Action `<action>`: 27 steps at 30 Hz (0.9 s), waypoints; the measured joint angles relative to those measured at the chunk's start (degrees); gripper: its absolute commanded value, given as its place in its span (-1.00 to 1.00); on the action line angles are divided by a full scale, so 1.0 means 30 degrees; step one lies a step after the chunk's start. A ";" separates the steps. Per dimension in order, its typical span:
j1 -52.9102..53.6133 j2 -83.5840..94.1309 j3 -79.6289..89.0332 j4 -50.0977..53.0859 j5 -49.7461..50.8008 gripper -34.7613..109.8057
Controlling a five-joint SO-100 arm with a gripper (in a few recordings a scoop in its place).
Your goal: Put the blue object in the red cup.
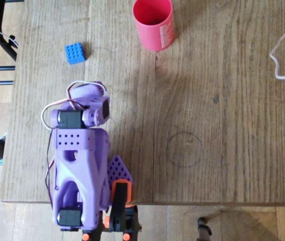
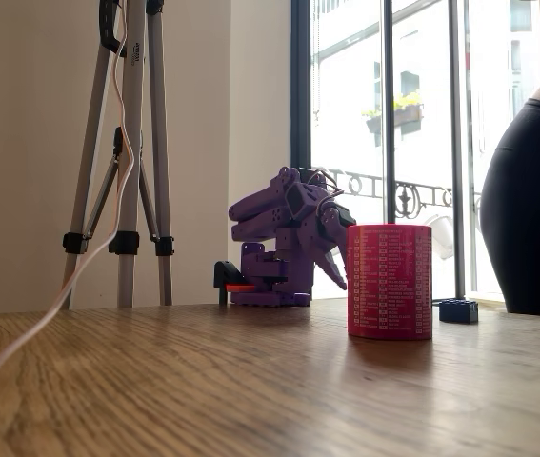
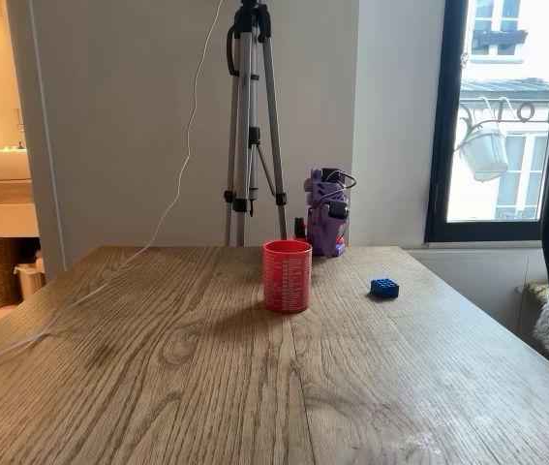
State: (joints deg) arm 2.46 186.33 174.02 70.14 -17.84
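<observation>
While the blue object (image 1: 75, 53) sits upper left (overhead view), apart from the red cup (image 1: 154, 24), the folded arm's end effector (image 2: 338, 276) is not holding that object, though whether it is open or shut is unclear.

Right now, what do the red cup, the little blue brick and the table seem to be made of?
The red cup looks like smooth plastic, with small white print on its wall. The blue brick seems to be moulded plastic: bright, even colour and a grid of studs. The table appears to be matte wood or wood veneer, with visible grain and plank seams.
</observation>
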 measured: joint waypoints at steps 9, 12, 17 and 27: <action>-0.0732 -1.2568 -1.0928 0.1641 0.0205 -0.51; -0.0820 -1.5937 -1.4150 0.2461 0.0205 -0.51; -0.2139 -2.2500 -2.0596 0.4717 0.0205 -0.51; -0.5625 -2.9736 -2.6455 0.5273 0.1523 -0.51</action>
State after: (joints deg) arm -14.41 97.12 94.66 85.96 -13.27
